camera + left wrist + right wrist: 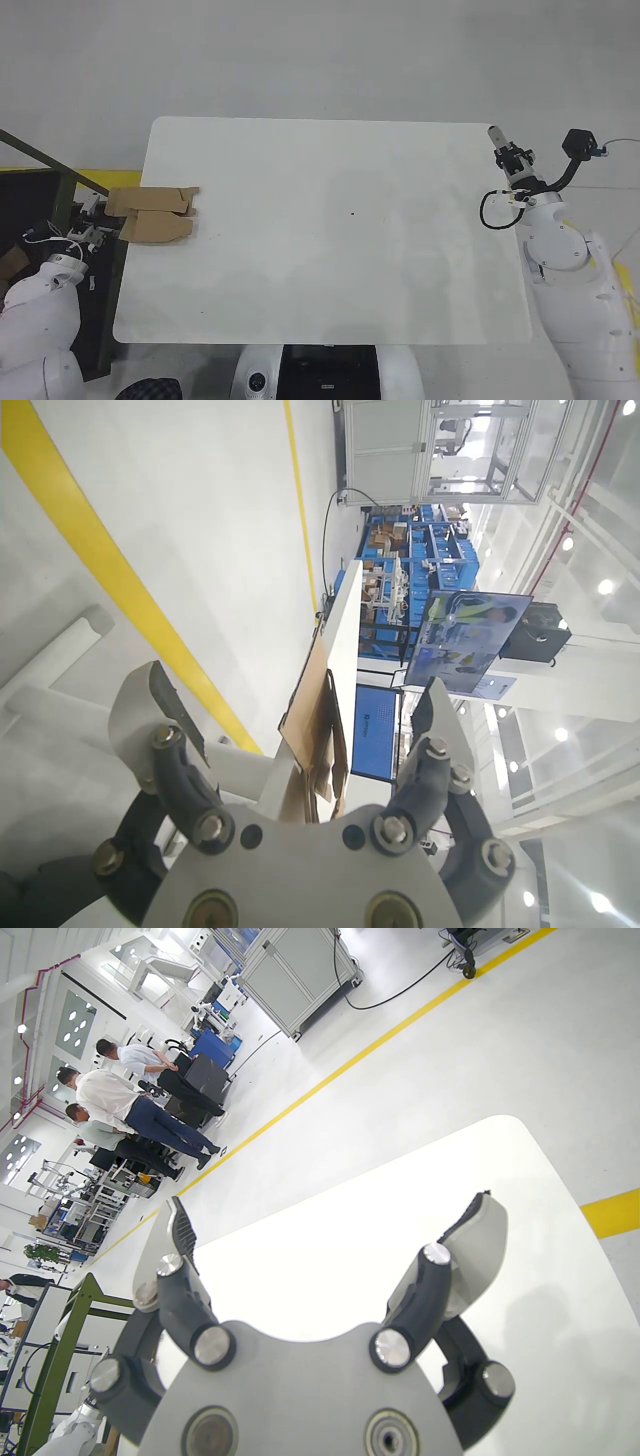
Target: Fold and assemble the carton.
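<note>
A flattened brown cardboard carton (152,213) lies on the white table (340,250), overhanging its left edge. My left gripper (90,222) sits just off that edge, level with the carton's overhanging end. In the left wrist view the carton (315,720) is edge-on between the widely spread fingers (167,705) of the open left gripper (300,705), touched by neither. My right gripper (510,155) stands at the table's far right corner, well away from the carton. In its own view the right gripper (330,1218) is open above bare table (500,1153), holding nothing.
A dark green metal frame (40,170) with a dark bin stands against the table's left side, close to my left arm. The same frame (65,1318) shows past the table in the right wrist view. Yellow floor lines (350,1063) run beyond the table.
</note>
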